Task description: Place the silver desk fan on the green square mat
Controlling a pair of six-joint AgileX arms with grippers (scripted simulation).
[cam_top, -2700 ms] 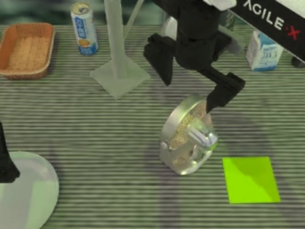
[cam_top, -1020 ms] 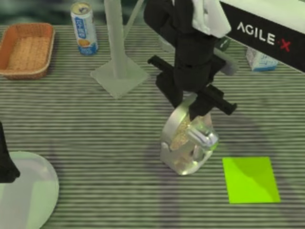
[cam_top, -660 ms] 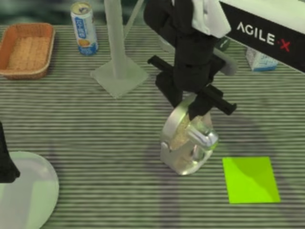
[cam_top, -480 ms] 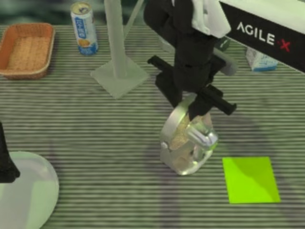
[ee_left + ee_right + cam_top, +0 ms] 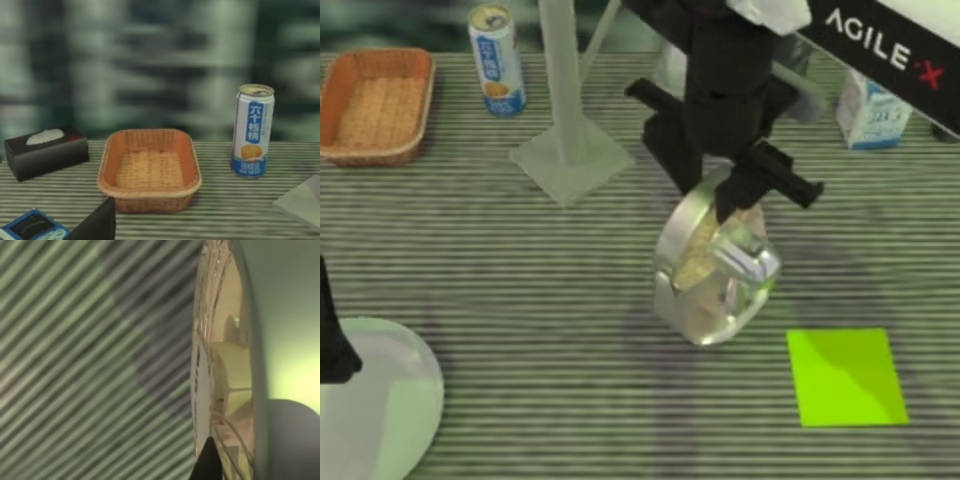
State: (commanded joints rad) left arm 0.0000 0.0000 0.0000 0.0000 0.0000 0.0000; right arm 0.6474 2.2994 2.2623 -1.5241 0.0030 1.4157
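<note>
The right gripper (image 5: pixel 720 195) stands over the table's middle, its fingers closed down on the top rim of the silver desk fan (image 5: pixel 712 272), one either side of the ring. The fan hangs upright just off the striped table (image 5: pixel 520 300). The green square mat (image 5: pixel 847 377) lies bare at the fan's four o'clock, near but apart. The hold is narrow and high on a polished ring, so the fan could swing, slip out or land tilted, its base off the mat. The left arm (image 5: pixel 332 340) is parked at nine o'clock, by the pale plate (image 5: pixel 380 410); whether its fingers are open I cannot tell.
</note>
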